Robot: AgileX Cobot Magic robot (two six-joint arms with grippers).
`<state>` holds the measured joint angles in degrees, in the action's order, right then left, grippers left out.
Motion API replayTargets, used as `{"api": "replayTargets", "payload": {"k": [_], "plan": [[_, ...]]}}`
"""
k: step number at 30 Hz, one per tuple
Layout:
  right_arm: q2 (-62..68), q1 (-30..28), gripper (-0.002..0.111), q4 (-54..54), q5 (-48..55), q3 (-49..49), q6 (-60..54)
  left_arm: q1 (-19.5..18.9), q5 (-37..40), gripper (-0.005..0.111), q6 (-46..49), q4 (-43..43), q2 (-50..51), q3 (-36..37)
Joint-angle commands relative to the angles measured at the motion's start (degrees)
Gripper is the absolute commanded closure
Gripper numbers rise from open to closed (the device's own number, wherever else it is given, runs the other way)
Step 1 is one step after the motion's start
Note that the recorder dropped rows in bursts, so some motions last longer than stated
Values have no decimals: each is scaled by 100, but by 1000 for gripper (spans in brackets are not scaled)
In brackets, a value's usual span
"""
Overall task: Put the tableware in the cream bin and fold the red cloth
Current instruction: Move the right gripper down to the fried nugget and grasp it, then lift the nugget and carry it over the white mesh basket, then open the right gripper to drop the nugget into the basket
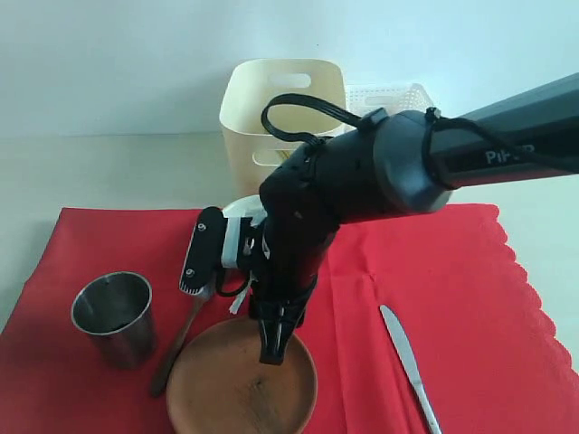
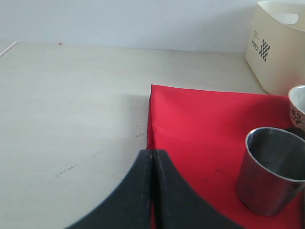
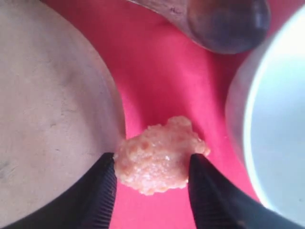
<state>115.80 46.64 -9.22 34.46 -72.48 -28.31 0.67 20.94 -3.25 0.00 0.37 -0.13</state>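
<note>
Spoon (image 1: pixel 181 339) diagonal beside plate (image 1: pixel 226 391), right gripper (image 3: pixel 152 164) pinching orange lump (image 3: pixel 159 152), left gripper (image 2: pixel 153 160) closed

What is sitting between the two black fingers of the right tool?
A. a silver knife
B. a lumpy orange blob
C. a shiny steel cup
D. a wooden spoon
B: in the right wrist view a lumpy orange blob lies on the red cloth, right between the two black fingers of the right tool, next to the brown plate.
</note>
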Motion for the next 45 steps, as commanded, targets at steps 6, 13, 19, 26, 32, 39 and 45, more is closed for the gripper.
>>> {"api": "replayTargets", "payload": {"k": [6,13,19,26,32,39,45], "plan": [[-831,1,108,170,623,13,-208,-5,-64,107,-24,-36,-37,13],[-1811,-57,108,416,612,13,-347,-5,-64,107,-24,-36,-37,13],[-2289,-649,108,446,332,13,-285,-5,-64,107,-24,-36,-37,13],[-2410,-1811,108,734,-433,13,-104,-5,-64,107,-24,-36,-37,13],[-1830,-3052,108,1785,-1758,6,-347,-5,-64,107,-24,-36,-37,13],[114,-3732,108,2501,-2008,-1503,-348,-5,-64,107,-24,-36,-37,13],[1411,-3746,108,2523,-1518,-3064,-284,-5,-64,107,-24,-36,-37,13]]}}
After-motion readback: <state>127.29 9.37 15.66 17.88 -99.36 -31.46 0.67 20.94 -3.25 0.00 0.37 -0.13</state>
